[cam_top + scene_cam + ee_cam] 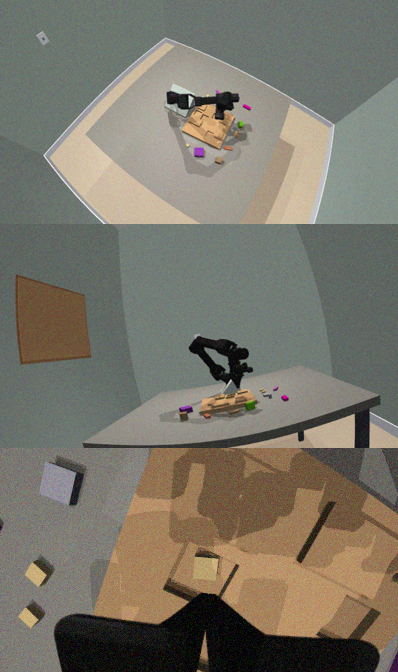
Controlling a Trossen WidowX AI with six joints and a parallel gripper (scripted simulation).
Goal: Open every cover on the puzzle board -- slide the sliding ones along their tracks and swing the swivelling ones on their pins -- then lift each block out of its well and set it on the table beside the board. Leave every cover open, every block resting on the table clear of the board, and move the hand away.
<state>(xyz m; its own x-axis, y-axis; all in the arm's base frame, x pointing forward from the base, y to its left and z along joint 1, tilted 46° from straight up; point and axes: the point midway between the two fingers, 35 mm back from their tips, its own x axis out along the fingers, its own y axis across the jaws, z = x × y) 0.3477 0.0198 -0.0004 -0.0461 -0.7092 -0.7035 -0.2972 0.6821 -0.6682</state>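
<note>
- Located on or in the puzzle board (199, 132) (206, 411) (305, 593), just ahead of the tool (219, 116) (239, 386) (207, 600): small yellow block (205, 568); seating depth not discernible.
- Pressed together at the tips, with nothing pinched.
- Judged light, stiff and hardly fragile; likely to slip or twist under an off-centre pinch.
- Best gripped, after spreading the tool, low across two opposite upright sides, then raised straight to the surface (140, 124) (280, 417) beside the board.

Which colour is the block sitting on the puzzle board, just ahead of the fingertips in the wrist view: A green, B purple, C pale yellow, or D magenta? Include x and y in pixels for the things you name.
C: the wrist view shows a small pale yellow block (205, 568) on the puzzle board (260, 565).
</note>
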